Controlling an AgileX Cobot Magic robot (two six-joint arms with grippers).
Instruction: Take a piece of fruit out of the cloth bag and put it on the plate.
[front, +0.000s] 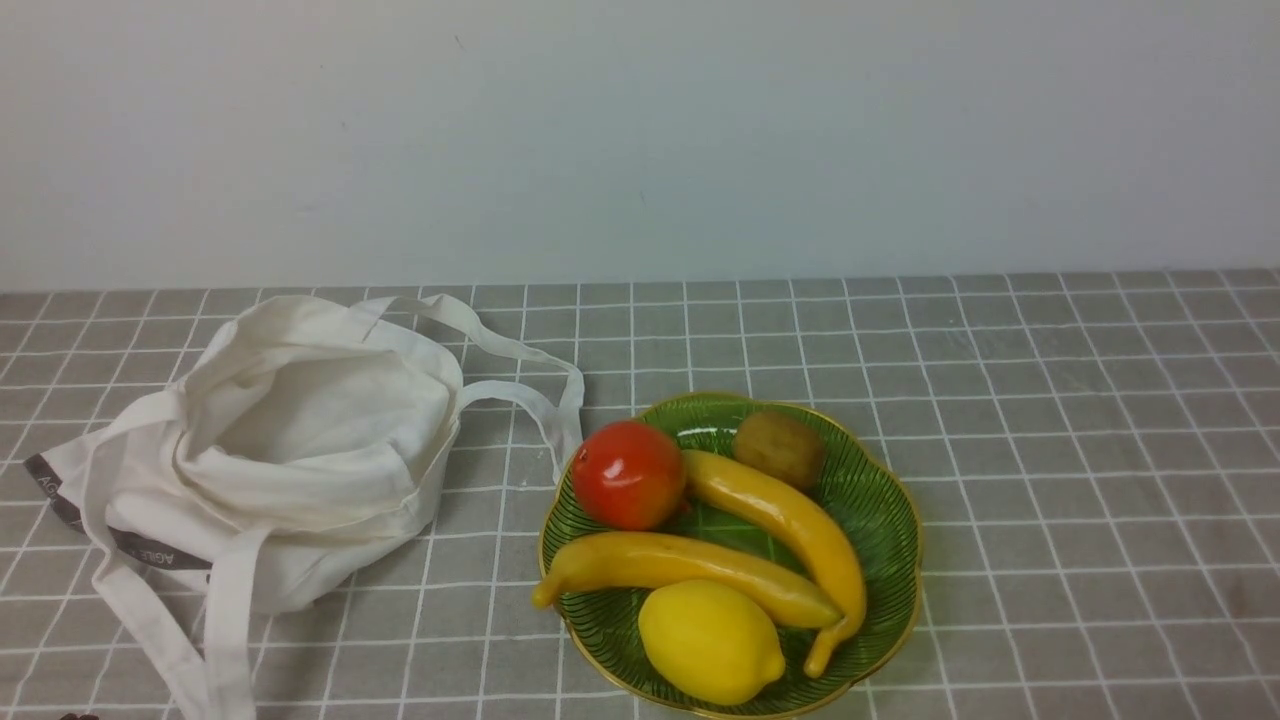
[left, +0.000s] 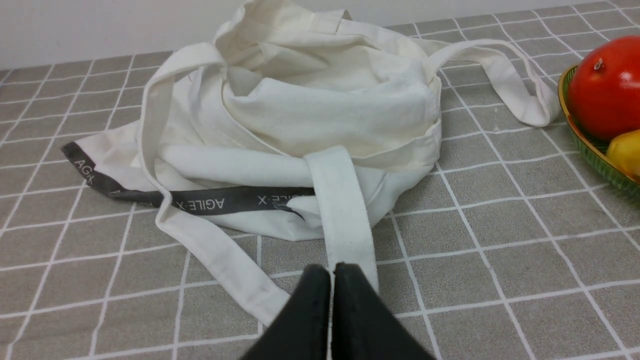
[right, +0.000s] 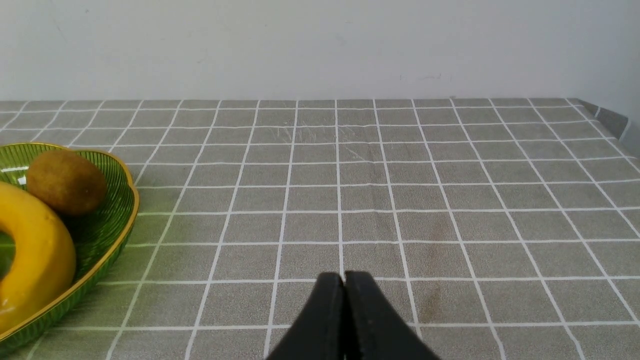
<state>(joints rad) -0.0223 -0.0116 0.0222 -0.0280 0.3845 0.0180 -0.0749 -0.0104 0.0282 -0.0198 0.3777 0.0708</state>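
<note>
**K:** Fingers status? Left fingers (left: 331, 272) pressed together, nothing between them; right fingers (right: 344, 280) same, together and empty; both hang low over the surface (front: 1050, 400), neither arm visible from the front.

**M:** Agreed; left points at the cloth bag (front: 290, 440), right sits beside the plate (front: 890, 500); sensible split, one side for the bag, one for the drop.

**K:** Fruit location: all I can see is on the plate; tomato-red fruit (front: 628, 474), kiwi (front: 779, 449), two bananas (front: 690, 565), lemon (front: 708, 640); plate is crowded.

**M:** Bag mouth is open and facing up, cloth slumped; interior looks white and flat from the front; can't tell if anything is left in the folds.

**K:** Handle strap (left: 345, 210) lies toward the left fingers; another loops out to the plate rim.

**M:** My read: task looks done or near it; if another piece is needed, left must hold the rim open; a limp bag would drag otherwise.
</note>
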